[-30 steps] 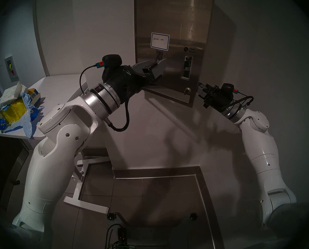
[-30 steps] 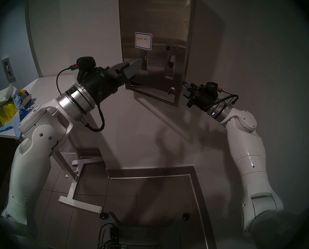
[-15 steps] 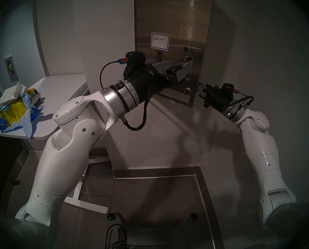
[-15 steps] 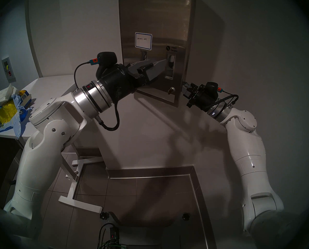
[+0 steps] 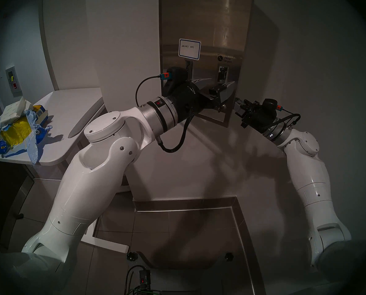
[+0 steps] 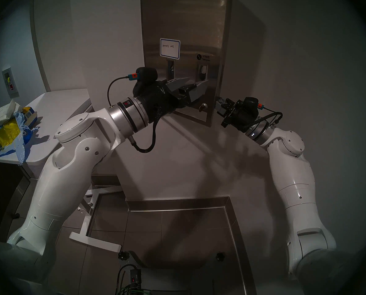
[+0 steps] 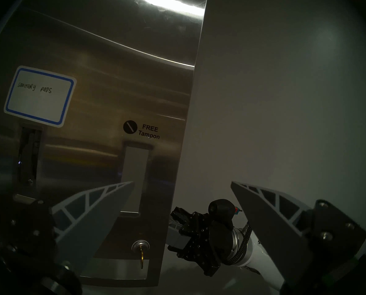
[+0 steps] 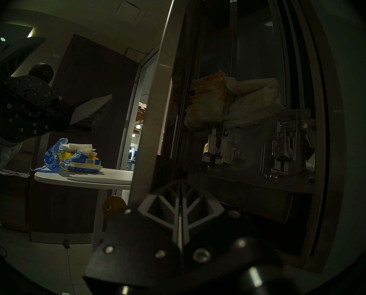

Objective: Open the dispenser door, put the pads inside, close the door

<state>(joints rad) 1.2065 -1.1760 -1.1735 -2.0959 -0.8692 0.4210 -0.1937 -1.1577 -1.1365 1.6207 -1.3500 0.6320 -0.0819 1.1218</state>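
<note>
The brushed-steel dispenser door [image 5: 209,32] [image 6: 188,22] [image 7: 114,86] stands ajar, its right edge [image 8: 156,117] swung off the wall. My left gripper [image 5: 222,80] [image 6: 198,79] [image 7: 182,181] is open and empty in front of the door's lower right, straddling that edge just above the lock. My right gripper [image 5: 237,105] [image 6: 219,103] [image 7: 174,230] [image 8: 181,181] is shut on nothing, with its tips at the door's free edge. White pads [image 8: 254,100] lie inside the cabinet beside orange-printed ones [image 8: 207,100]. More white pads [image 5: 16,111] [image 8: 77,146] sit on the torn package at the left.
A yellow-headed key [image 5: 221,108] [image 7: 141,252] [image 8: 111,205] hangs in the lock. The white table [image 5: 71,109] at my left carries a torn blue package with yellow bundles [image 5: 13,135]. A steel kerb [image 5: 237,203] runs along the tiled floor below the wall.
My left arm has swept right across the door's face, from the left lever slot to the right edge near the lock, still open. The right arm and the door have not moved.
</note>
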